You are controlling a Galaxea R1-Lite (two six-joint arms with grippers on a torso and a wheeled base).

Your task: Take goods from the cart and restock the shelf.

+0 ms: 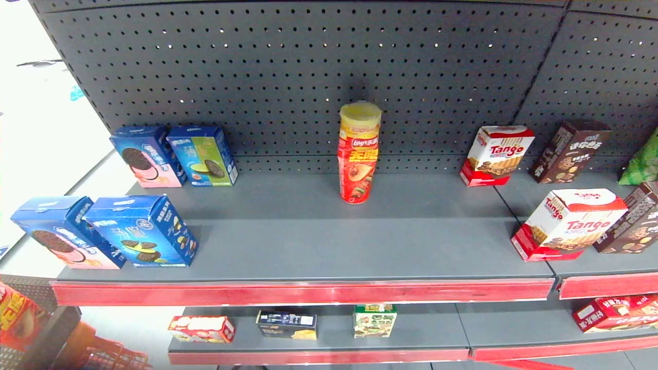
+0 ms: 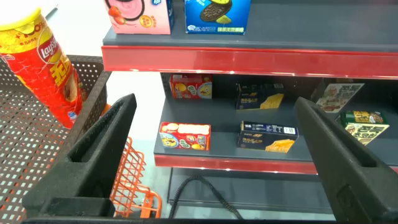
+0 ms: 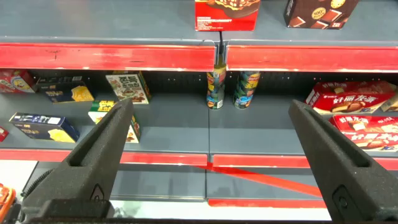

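A red chips can with a yellow lid [image 1: 359, 154] stands upright at the middle back of the grey shelf [image 1: 308, 246]. Another red chips can [image 2: 46, 65] leans in the dark mesh cart [image 2: 25, 143]; the same can [image 1: 15, 316] shows at the lower left of the head view. My left gripper [image 2: 216, 104] is open with nothing between its fingers, beside the cart and apart from that can. My right gripper [image 3: 211, 107] is open too, holding nothing, facing the lower shelves.
Blue cookie boxes [image 1: 139, 231] stand on the shelf's left, white-and-red wafer boxes [image 1: 565, 223] and brown boxes [image 1: 568, 151] on its right. Small boxes [image 2: 185, 135] stand spread out on the lower shelves. An orange wire basket [image 1: 110, 354] sits under the cart. Room lies around the middle can.
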